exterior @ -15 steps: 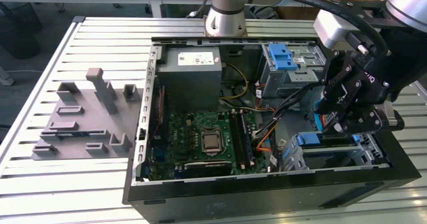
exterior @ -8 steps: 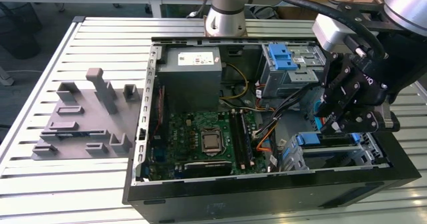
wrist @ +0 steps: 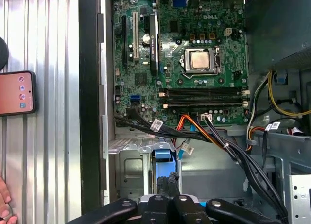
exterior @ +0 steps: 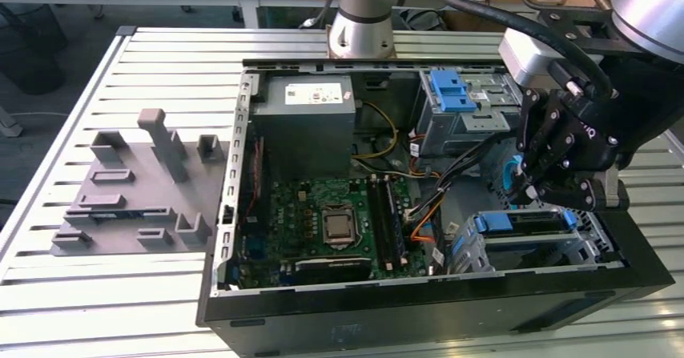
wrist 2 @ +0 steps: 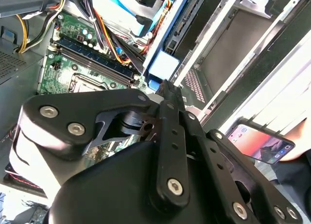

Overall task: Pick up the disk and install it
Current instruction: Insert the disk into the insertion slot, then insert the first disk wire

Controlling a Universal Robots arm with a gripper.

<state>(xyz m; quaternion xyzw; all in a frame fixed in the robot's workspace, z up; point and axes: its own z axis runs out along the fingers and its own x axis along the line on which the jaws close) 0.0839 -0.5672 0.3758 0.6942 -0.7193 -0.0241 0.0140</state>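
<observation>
The disk (exterior: pixel 524 222) sits in the drive cage at the front corner of the open computer case, on the exterior view's right, and its blue frame shows along its edge. My gripper (exterior: pixel 531 196) hangs just above it with the black fingers pressed together. In the first wrist view the gripper (wrist: pixel 170 182) has its tips at the blue frame of the disk (wrist: pixel 163 151), which stands in the cage slot. The second wrist view shows the gripper (wrist 2: pixel 165 88) with tips closed to a point just short of the disk's pale blue end (wrist 2: pixel 163 66). Nothing lies between the fingers.
Bundled cables (wrist: pixel 218 136) run over the cage beside the motherboard (exterior: pixel 331 222). A grey power supply (exterior: pixel 304 118) and a second cage with a blue latch (exterior: pixel 454 94) sit at the case's back. A grey fixture (exterior: pixel 134 190) stands on the table. A phone (wrist: pixel 17 93) lies near a hand (wrist: pixel 4 204).
</observation>
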